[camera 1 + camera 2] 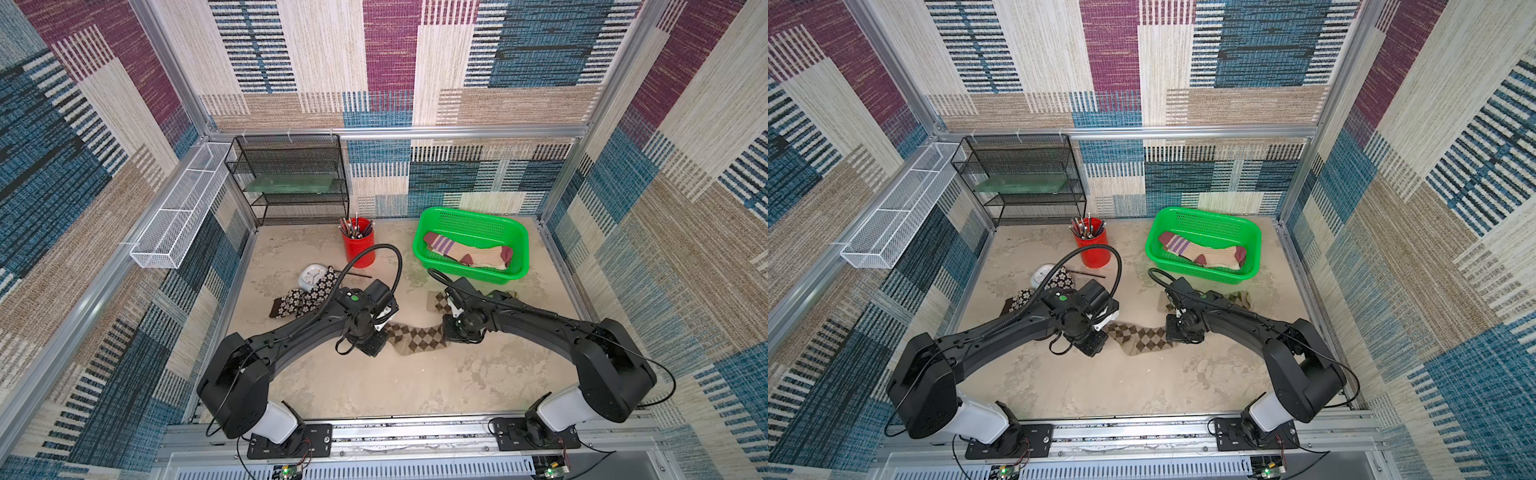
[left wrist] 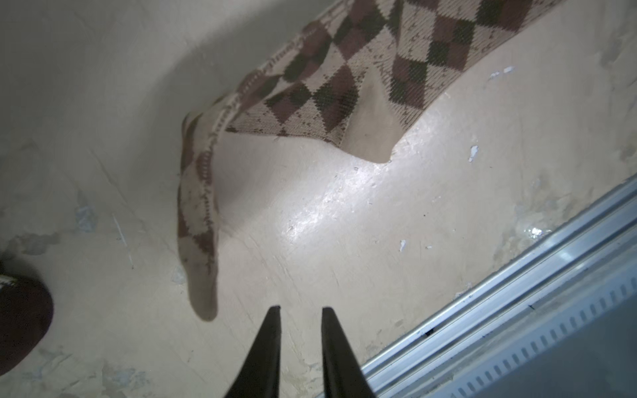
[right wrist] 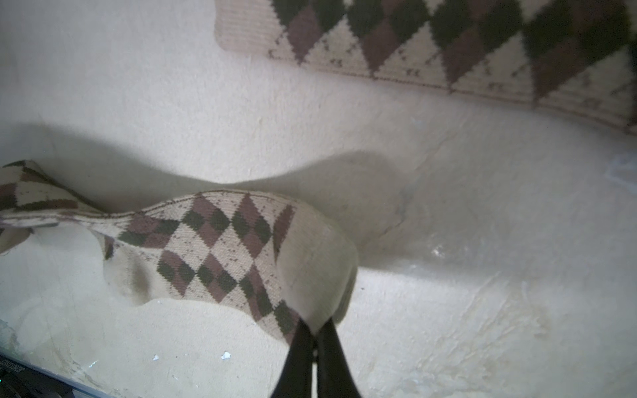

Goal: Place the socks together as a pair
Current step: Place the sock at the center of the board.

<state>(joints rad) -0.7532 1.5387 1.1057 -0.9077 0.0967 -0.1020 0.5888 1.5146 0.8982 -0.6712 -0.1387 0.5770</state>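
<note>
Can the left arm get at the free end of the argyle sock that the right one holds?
Probably yes: that argyle sock trails across bare table to just beside the left gripper, whose jaws are slightly apart and empty.

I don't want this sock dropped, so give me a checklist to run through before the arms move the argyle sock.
1. Right claw pinching the argyle sock: ok, shut on one end.
2. Left claw gripping the other end: not ok, jaws apart and empty, sock end beside them.
3. Second argyle sock in sight: ok, lying flat.
4. The two socks apart: ok, a bare gap between them.
5. Held sock untwisted: not ok, twisted mid-length.
</note>
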